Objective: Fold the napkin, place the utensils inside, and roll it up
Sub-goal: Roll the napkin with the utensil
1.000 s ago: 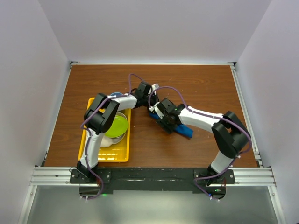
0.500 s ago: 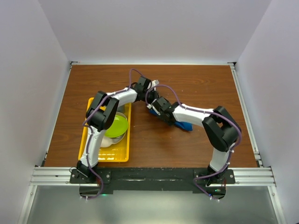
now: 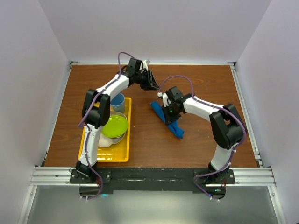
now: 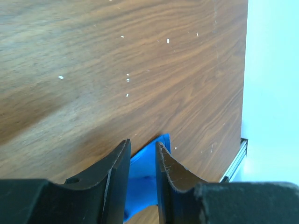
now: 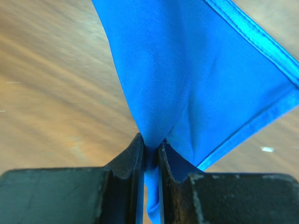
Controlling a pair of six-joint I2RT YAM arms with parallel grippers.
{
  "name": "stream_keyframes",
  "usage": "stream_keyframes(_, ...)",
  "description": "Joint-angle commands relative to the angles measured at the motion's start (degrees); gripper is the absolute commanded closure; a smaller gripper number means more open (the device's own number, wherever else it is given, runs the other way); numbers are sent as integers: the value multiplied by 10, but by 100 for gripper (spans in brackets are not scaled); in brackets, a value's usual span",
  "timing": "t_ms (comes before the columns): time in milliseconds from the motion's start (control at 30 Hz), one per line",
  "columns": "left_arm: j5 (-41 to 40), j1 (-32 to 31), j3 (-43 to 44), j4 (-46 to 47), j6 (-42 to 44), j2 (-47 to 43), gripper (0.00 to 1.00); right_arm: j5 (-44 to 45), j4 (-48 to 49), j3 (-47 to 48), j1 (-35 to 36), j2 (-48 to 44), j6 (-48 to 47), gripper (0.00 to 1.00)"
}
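okay, big shift in the last second. the left gripper has pulled right away from the cloth and swung out toward the far middle of the brown wooden worktop. it was down beside the right one a moment ago; now it's well apart from it. on the left wrist view its jaws stand only narrowly parted with nothing between them. the blue in the gap looks to me like cloth lying further off, so i read that gripper as let go.

the right gripper is clenched on the bright blue soft cloth napkin. the right wrist view shows fabric pinched tight between the two jaws, and a hemmed corner fanning out above them. from overhead the napkin is a narrow, bunched diagonal strip on the worktop at centre, running from its far left end, under the right gripper, toward the near right. it has turned since half a second ago.

what it means: i'm down to a one-handed hold on a crumpled strip, not a neat fold. i judge the folding step unfinished, and the cloth probably needs spreading flat again.

no sign of the fork anywhere. it may be hidden, i can't say. the yellow plastic tray at left holds the small blue cup and lime green bowl, and the arm no longer covers them.
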Motion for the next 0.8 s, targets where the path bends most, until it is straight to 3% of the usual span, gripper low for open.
stream_keyframes(0, 2, 0, -15, 4, -13, -52, 68, -214, 10, -11, -49, 2, 101, 100)
stream_keyframes(233, 3, -2, -113, 27, -1, -122, 71, -381, 10, 39, -94, 74, 138, 100)
stream_keyframes(467, 43, -21, -251, 119, -41, -171, 74, -410, -35, 90, -150, 132, 113, 100)
stream_keyframes(767, 72, -58, -261, 266, -123, -104, 78, -448, -82, 121, -181, 178, 74, 99)
